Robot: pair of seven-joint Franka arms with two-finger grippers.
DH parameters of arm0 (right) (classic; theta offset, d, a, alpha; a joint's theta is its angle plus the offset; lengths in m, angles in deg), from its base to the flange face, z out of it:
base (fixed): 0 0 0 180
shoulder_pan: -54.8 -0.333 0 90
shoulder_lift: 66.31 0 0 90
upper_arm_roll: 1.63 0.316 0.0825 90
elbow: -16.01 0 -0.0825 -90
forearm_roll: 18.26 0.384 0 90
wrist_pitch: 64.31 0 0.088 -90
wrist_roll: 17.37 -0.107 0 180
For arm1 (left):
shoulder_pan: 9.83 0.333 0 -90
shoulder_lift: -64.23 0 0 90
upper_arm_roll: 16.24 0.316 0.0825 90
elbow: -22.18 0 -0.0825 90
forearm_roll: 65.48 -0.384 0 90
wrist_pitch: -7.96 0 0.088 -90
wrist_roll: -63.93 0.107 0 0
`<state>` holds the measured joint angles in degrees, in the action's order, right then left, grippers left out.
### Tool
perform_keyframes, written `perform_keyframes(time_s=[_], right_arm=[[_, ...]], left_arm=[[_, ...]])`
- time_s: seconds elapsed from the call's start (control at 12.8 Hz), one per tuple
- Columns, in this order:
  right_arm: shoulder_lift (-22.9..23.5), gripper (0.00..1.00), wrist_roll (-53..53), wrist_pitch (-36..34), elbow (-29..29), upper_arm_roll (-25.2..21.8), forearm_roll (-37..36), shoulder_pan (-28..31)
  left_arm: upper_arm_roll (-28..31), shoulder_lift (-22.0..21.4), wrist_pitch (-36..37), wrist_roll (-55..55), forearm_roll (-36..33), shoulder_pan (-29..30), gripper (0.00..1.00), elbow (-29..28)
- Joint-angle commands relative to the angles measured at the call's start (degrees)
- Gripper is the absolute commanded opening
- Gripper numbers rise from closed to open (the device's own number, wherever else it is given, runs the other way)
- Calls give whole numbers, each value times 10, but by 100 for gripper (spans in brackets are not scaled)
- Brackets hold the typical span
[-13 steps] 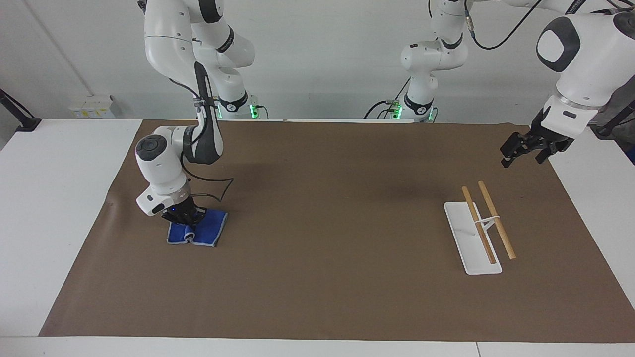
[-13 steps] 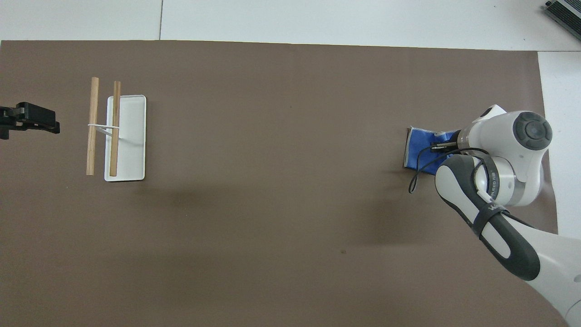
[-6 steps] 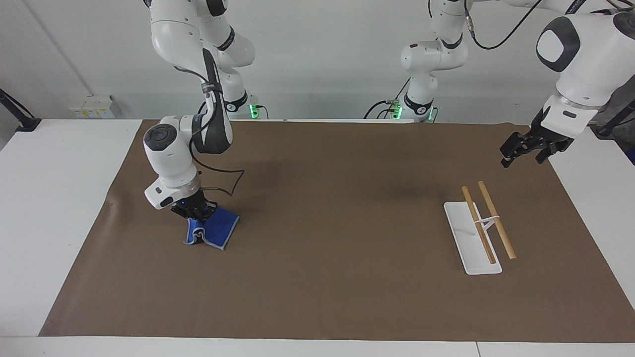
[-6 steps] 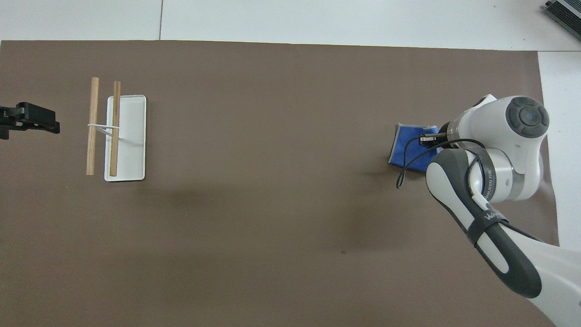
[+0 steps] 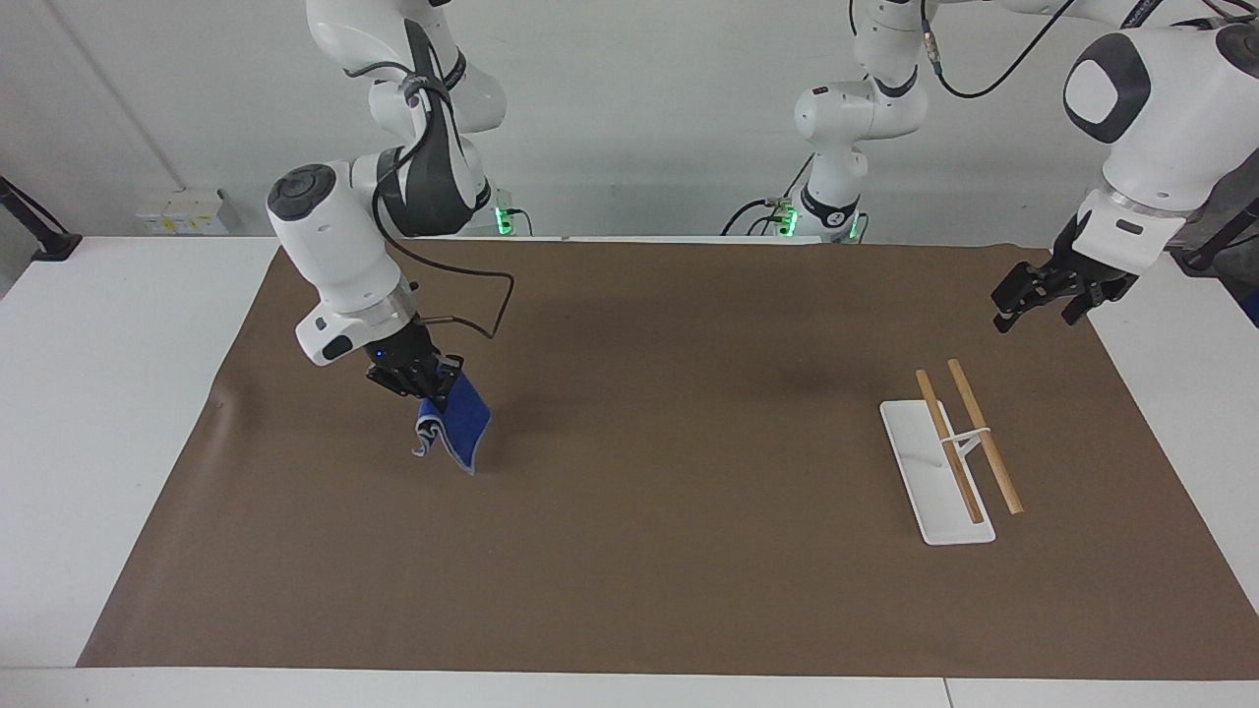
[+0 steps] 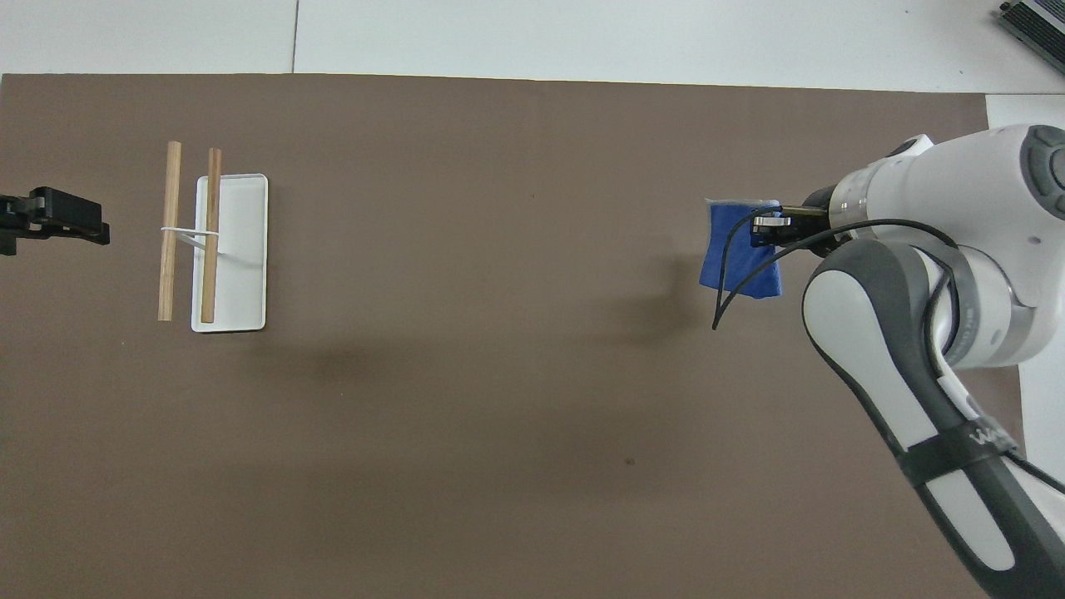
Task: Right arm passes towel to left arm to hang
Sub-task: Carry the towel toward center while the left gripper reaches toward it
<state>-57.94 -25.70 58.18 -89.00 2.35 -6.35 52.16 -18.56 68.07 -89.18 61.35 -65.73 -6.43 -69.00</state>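
From the facing view, my right tool (image 5: 418, 382) is clamped on the towel (image 5: 454, 427), which hangs below it clear of the brown surface (image 5: 639, 511), toward my right arm's end. My left tool (image 5: 1045, 291) waits in the air over the surface's edge at my left arm's end, near the white rack (image 5: 936, 472) with two wooden rods; it is open.

From overhead, my right tool (image 6: 770, 229) pinches the towel (image 6: 736, 249) by its upper edge. My left tool (image 6: 52, 225) sits beside the rack (image 6: 230, 249).
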Motion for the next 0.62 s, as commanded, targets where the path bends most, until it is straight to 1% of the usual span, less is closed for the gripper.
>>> perform_keyframes(time_s=[0.0,0.16,0.39,0.47,0.55], right_arm=[[-19,3,-77,-8,15,37,32,4],[-28,3,-148,-10,40,73,64,4],[-34,2,-194,-2,47,121,75,4],[-33,2,-199,-1,56,131,110,4],[-33,2,-197,3,57,136,150,3]], left_arm=[[-4,-18,-14,-2,8,0,100,-16],[-5,-23,-11,-2,8,-6,100,-18],[-6,-29,-6,-7,8,-7,100,-19],[-6,-33,-7,-10,9,-8,100,-22],[-7,-34,-14,-36,27,-13,100,-27]])
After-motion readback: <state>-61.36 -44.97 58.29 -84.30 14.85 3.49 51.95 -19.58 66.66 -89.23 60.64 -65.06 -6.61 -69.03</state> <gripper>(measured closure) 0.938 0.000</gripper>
